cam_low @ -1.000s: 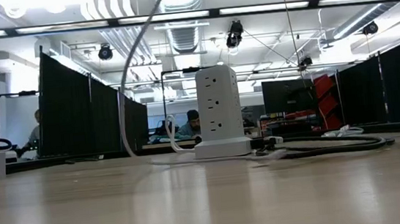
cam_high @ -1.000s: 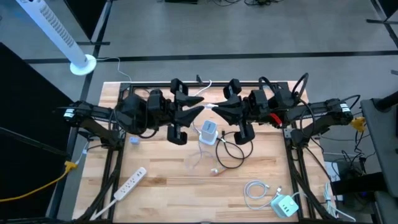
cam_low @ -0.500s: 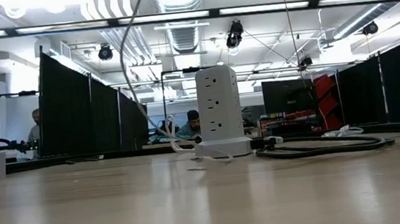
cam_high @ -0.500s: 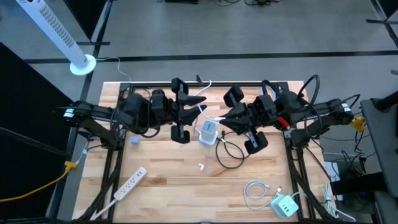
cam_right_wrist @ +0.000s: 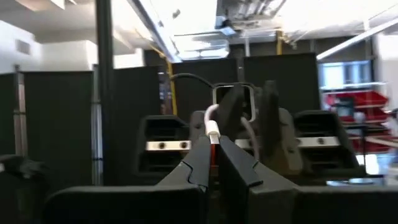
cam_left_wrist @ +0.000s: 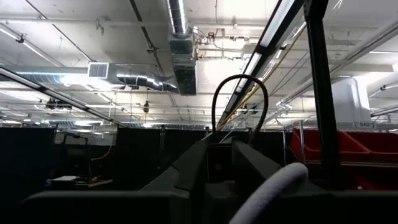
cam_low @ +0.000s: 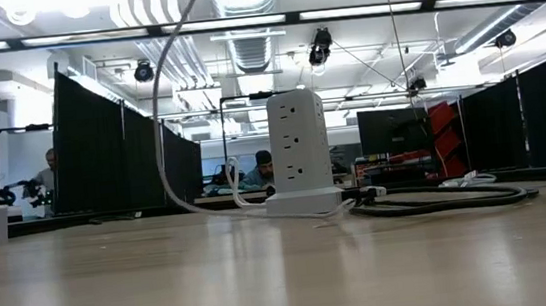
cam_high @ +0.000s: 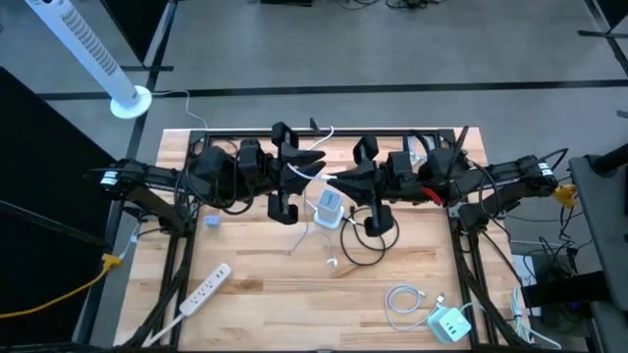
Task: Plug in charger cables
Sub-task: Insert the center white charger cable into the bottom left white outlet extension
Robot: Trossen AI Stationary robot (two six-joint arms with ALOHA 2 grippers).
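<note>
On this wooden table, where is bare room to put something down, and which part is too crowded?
Free: the near middle of the light wooden table, between the long white power strip and the coiled white cable beside the small white-and-green charger block. Crowded: the far middle, around the white tower socket, the black cable loops, and both arms.

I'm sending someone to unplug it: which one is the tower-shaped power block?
Start at the wooden table and look mid-table, between the two arms. The white tower power block stands upright there, sockets stacked up its sides. The flat power strip and the small cube charger lie at the near corners.
</note>
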